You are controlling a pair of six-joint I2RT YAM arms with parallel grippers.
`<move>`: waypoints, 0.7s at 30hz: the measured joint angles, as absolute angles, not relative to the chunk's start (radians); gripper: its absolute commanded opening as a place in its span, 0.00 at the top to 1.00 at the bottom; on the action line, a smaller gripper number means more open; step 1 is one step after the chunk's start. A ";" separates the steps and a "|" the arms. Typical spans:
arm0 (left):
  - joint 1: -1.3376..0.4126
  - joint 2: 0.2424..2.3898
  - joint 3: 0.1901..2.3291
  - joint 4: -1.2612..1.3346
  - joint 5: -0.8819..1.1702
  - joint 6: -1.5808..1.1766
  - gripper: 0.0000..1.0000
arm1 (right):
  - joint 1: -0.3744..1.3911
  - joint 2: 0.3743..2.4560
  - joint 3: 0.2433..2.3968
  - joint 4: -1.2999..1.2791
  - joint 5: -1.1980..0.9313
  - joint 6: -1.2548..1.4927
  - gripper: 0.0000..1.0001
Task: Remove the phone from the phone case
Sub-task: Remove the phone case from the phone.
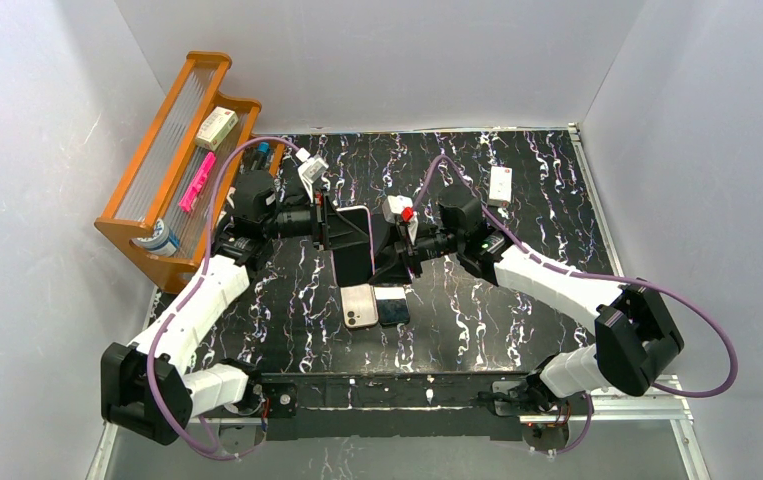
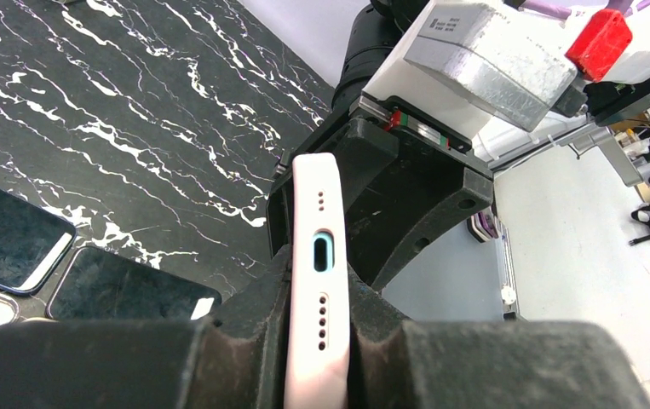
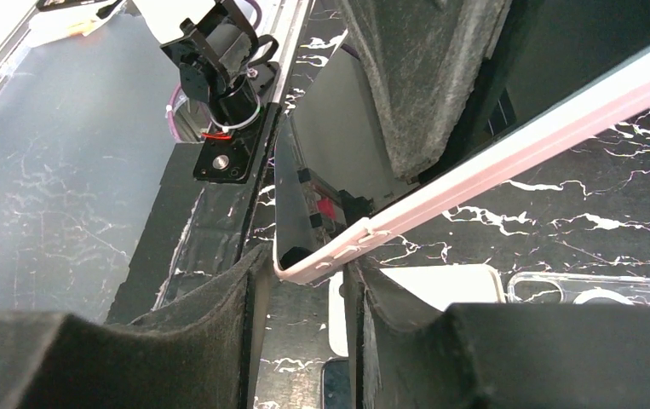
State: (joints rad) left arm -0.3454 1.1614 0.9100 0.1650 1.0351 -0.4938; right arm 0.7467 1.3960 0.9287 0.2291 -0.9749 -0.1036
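Barely begun, by my reckoning: the phone [image 1: 353,250] is still seated in its pink phone case [image 2: 317,213], held up on edge between my two grippers. My left gripper [image 2: 319,332] is clamped across the case's faces. My right gripper [image 3: 304,294] is part open around one corner of its rim. Peeling that rim back and freeing the phone are left to do. Beyond my left gripper, a wooden rack [image 1: 172,150] holds a small box [image 1: 217,127], a pink item [image 1: 195,182] and a roll [image 1: 162,238].
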 measured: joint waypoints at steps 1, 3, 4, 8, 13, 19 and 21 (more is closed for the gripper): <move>-0.345 1.160 0.910 0.163 1.035 -0.493 1.00 | 0.748 1.396 0.929 0.226 -0.975 -0.106 0.56; -0.345 1.157 0.910 0.165 1.034 -0.492 1.00 | 0.749 1.396 0.929 0.216 -0.975 -0.110 0.56; -0.345 1.154 0.910 0.165 1.034 -0.493 1.00 | 0.749 1.396 0.929 0.208 -0.974 -0.111 0.56; -0.345 1.147 0.910 0.172 1.035 -0.493 1.00 | 0.749 1.396 0.929 0.183 -0.973 -0.113 0.57; -0.345 1.147 0.910 0.171 1.035 -0.492 1.00 | 0.749 1.396 0.929 0.175 -0.971 -0.118 0.64; -0.345 1.146 0.910 0.171 1.036 -0.491 1.00 | 0.753 1.397 0.929 0.176 -0.972 -0.110 0.55; -0.345 1.145 0.910 0.171 1.035 -0.491 1.00 | 0.753 1.401 0.933 0.176 -0.978 -0.105 0.52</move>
State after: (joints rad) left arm -0.3454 1.1454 0.9096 0.1715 1.0351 -0.4908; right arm 0.7532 1.4006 0.9333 0.1761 -0.9775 -0.1047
